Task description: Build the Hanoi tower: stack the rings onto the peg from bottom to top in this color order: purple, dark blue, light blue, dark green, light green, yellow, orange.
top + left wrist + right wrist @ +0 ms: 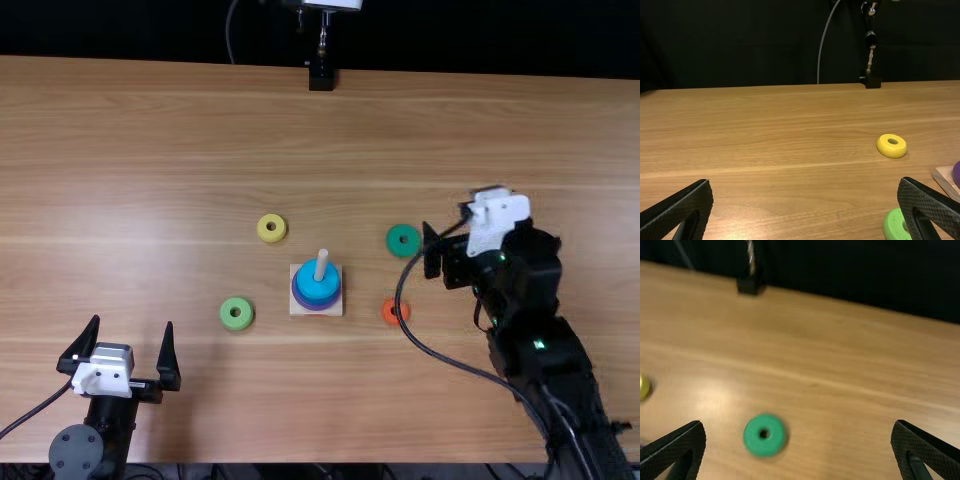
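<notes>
A smooth pale wooden peg (pixel 321 262) rises from a square, light wooden base (pixel 336 310) in the middle of the table (pixel 150 130), with glossy, round-edged rings threaded on it: a light blue ring (pixel 314 283) on top and a purple ring (pixel 317 305) showing lower down, though how many layers lie between is too small to tell. Four more rings lie loose and flat on the grained wood around the base, each a plump disc with a round hole: yellow (pixel 262 229), light green (pixel 229 314), dark green (pixel 396 240) and orange (pixel 388 312). A thin black cable (pixel 440 357) from the right arm loops across part of the orange ring in the top view, and in the left wrist view a finger covers part of the light green one. The two grippers are both spread wide and grasping nothing: the left gripper (pixel 133 323) at the near left of the table, the right gripper (pixel 434 252) near the dark green ring, their flat black pads (pixel 679 211) finely textured. One black stand (pixel 321 77) sits at the far edge, against a dark backdrop (pixel 480 40)
</notes>
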